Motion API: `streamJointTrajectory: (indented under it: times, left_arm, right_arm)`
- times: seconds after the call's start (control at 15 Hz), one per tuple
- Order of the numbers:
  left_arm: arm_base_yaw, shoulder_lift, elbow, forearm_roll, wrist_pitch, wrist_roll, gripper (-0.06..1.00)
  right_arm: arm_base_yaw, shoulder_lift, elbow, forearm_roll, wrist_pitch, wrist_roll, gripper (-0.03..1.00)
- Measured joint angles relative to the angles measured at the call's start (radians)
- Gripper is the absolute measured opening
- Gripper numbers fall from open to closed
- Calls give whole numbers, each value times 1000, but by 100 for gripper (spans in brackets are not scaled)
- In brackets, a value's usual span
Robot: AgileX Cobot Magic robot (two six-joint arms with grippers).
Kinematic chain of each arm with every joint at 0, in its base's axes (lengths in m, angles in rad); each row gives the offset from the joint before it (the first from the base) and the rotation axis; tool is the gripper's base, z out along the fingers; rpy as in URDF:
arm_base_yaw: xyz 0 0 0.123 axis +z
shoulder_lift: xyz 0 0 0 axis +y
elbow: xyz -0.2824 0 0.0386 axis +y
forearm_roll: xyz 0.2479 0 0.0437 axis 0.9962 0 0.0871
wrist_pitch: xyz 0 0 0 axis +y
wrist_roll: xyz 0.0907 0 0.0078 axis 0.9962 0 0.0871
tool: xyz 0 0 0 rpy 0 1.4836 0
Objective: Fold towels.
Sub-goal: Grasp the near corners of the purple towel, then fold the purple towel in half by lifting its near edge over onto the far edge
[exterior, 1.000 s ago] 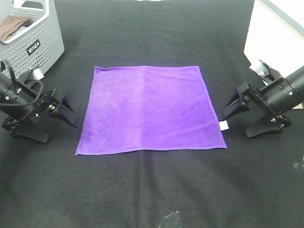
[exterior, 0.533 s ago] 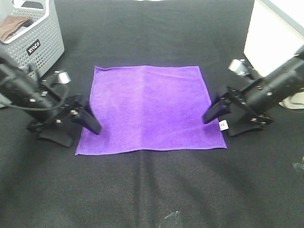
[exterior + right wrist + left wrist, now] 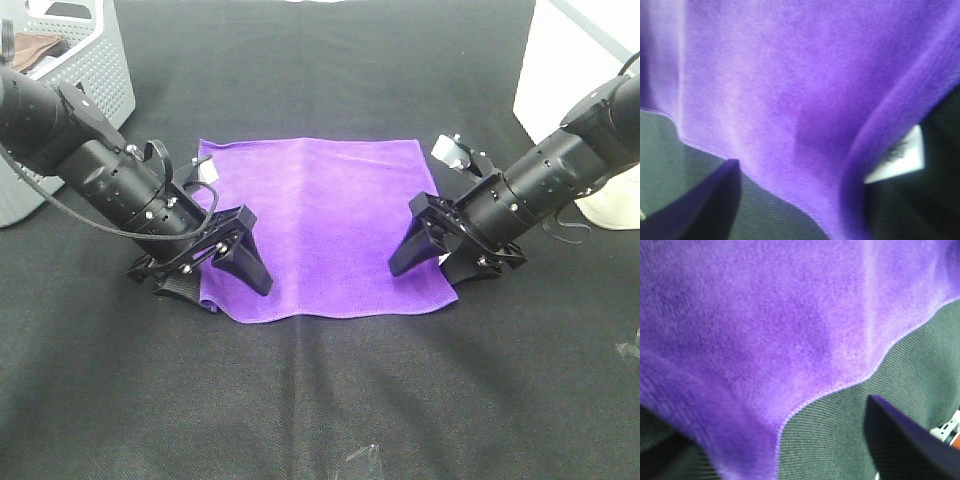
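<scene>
Left gripper (image 3: 236, 290) and right gripper (image 3: 424, 276), jaws wide, each straddle a near corner of the purple towel (image 3: 320, 215), one finger above and one beneath. The cloth lies mid-desk (image 3: 320, 400).

A bright purple microfibre towel (image 3: 320, 215) lies spread on the black bench (image 3: 320, 400), its far edge flat, both near corners rucked inward, a small white tag (image 3: 897, 157) showing beside the raised right-hand hem.
</scene>
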Motion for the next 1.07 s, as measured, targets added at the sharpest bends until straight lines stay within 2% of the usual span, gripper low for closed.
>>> streamJointTrajectory:
  times: [0.13, 0.4, 0.47, 0.6, 0.73, 1.0, 1.07]
  left_arm:
    - [0, 3, 0, 4, -16, -9, 53]
    - [-2, 15, 0, 46, -34, -14, 8]
    - [-2, 16, 0, 59, -35, -14, 2]
    - [-6, 7, 0, 89, -34, -14, 0]
    - [-9, -27, 11, 170, -13, -15, 0]
    - [-9, -126, 55, 206, 14, -15, 0]
    - [-10, -213, 130, 219, 15, -19, 0]
  right_arm:
    - [0, 2, 0, -21, -12, 5, 53]
    - [0, 18, 2, -58, -8, 18, 12]
    - [0, 22, 3, -66, 4, 18, 3]
    - [1, 19, 9, -75, 36, 27, 0]
    - [1, -29, 18, -109, 81, 78, 0]
    - [3, -147, 81, -119, 129, 124, 0]
    - [3, -253, 144, -118, 152, 134, 0]
